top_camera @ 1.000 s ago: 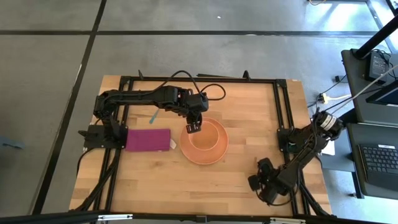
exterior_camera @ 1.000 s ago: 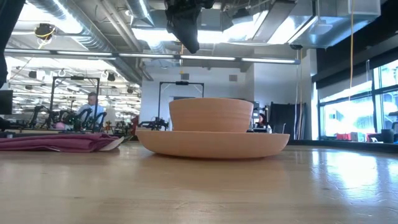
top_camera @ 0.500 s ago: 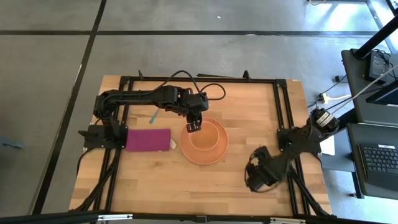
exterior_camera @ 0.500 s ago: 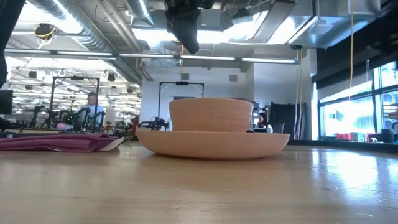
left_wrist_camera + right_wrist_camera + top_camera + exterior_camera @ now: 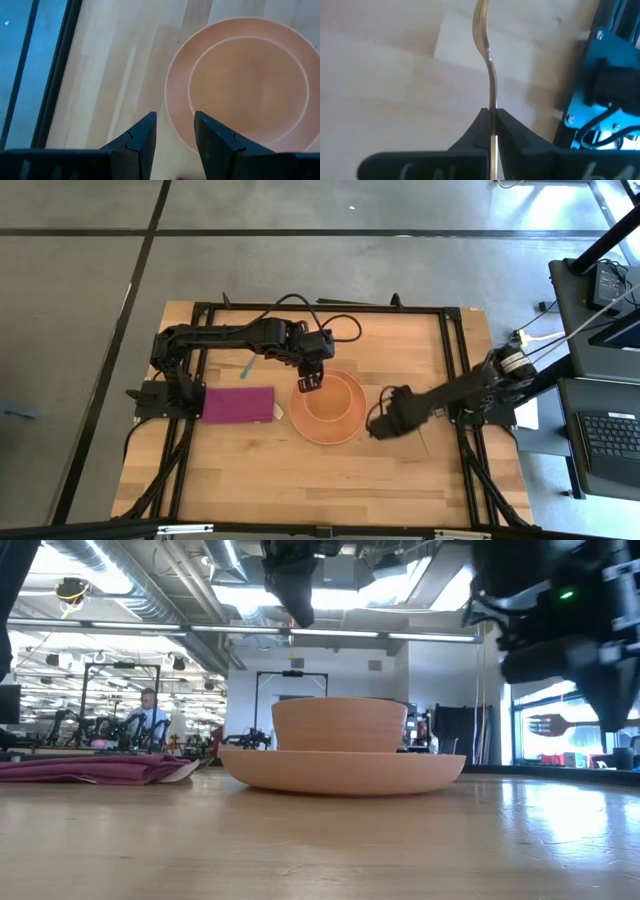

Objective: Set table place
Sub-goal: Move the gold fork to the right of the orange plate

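Observation:
A salmon-orange plate (image 5: 345,430) sits mid-table with the matching bowl (image 5: 327,402) standing in it; both show in the low view, plate (image 5: 340,770) and bowl (image 5: 338,725). The magenta napkin (image 5: 238,405) lies flat to the plate's left. The blue-handled spoon (image 5: 247,368) lies beyond the napkin. My left gripper (image 5: 309,383) hovers open above the plate's far-left rim (image 5: 175,95). My right gripper (image 5: 377,423), just right of the plate, is shut on the slim gold fork (image 5: 487,55). My right gripper pinches the fork's handle (image 5: 493,102) between its two shut fingers, which point down across the handle. The tines (image 5: 481,15) stick out to one side of the fingertips. The fork is lifted clear of the table and lies about level, tines (image 5: 545,724) above the wood.
Black frame rails (image 5: 455,350) run along the table's left, right and far sides. Bare wood (image 5: 320,475) spreads across the near half of the table. A person (image 5: 150,712) and equipment show in the room beyond.
My right arm has swung from the table's near-right corner toward the left and far side, up to the plate's right edge, carrying the fork, and now shows in the low view. The dishes, the napkin and the spoon have not moved.

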`<move>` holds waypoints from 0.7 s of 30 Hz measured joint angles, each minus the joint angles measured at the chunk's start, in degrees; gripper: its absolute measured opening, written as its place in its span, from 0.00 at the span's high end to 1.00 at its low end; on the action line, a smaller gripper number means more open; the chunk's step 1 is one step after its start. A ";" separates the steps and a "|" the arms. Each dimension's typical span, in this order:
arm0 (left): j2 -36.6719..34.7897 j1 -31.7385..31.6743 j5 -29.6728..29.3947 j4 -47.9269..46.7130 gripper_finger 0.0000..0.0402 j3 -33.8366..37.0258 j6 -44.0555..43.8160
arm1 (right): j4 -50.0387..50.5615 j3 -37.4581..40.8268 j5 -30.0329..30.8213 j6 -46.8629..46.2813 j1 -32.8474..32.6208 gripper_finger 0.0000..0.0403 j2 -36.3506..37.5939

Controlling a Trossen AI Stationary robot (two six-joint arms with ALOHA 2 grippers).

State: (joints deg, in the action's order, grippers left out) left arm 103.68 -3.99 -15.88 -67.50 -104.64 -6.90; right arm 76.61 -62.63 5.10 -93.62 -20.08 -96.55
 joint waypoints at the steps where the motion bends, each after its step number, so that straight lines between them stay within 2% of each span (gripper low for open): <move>1: 0.00 0.00 0.00 -0.11 0.69 0.00 0.00 | -0.21 0.00 0.37 0.51 1.15 0.97 0.00; 6: 0.00 0.00 0.00 -0.71 0.69 0.00 -0.07 | -6.00 -0.02 3.49 4.25 5.73 0.96 -1.42; 10: 0.00 0.04 0.00 -1.14 0.69 0.00 -0.11 | -12.63 -0.09 5.89 10.93 8.74 0.96 -4.77; 15: 0.00 0.04 0.00 -1.82 0.69 0.00 -0.22 | -14.35 -0.08 6.24 15.33 12.34 0.96 -9.49; 21: 0.00 0.04 0.02 -3.18 0.69 0.00 -0.22 | -17.31 -0.05 7.12 23.15 14.14 0.87 -11.92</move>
State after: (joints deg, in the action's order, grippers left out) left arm 103.68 -3.95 -15.86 -70.68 -104.64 -7.11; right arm 59.30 -62.68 12.21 -70.47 -5.94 -108.47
